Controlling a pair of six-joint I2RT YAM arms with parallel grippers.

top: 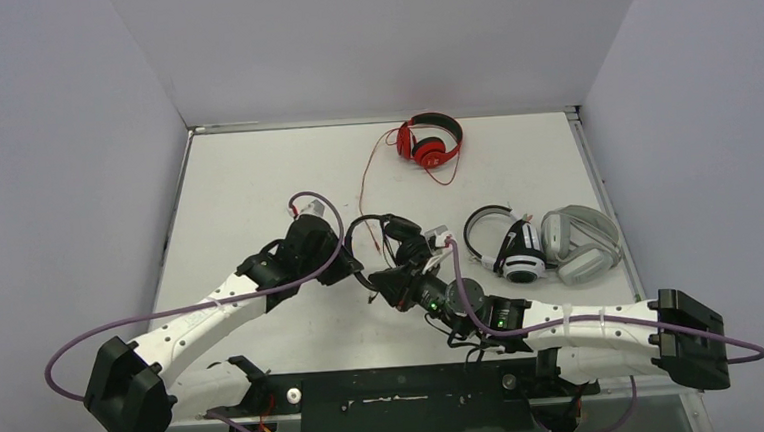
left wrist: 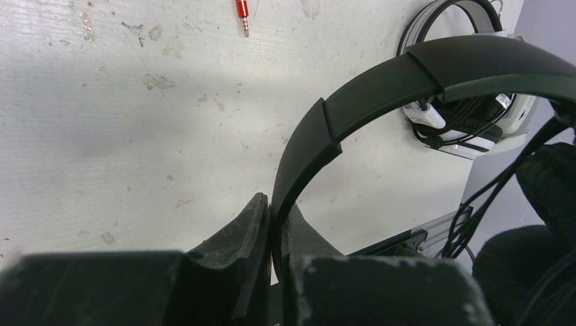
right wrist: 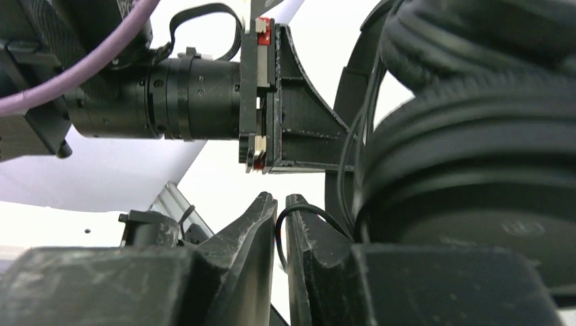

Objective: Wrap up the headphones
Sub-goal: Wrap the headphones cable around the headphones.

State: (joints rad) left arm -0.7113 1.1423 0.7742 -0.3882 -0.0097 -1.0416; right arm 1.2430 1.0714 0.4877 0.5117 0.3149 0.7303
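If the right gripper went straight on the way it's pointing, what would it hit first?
Most likely the left gripper, clamped on the black headphones, dead ahead of the right gripper; depth is unclear.

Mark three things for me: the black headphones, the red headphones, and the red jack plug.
black headphones (left wrist: 380,88), left wrist view, on the headband arc.
red headphones (top: 430,154), top external view, on an ear cup.
red jack plug (left wrist: 242,9), left wrist view, on its red sleeve.

- Left arm (top: 199,322) and right arm (top: 605,325): white links, black joints, bulky black elbows at 8 and 4 o'clock.
- Purple cable (top: 164,313) along each.
- Fingers (left wrist: 234,251): black, grainy.
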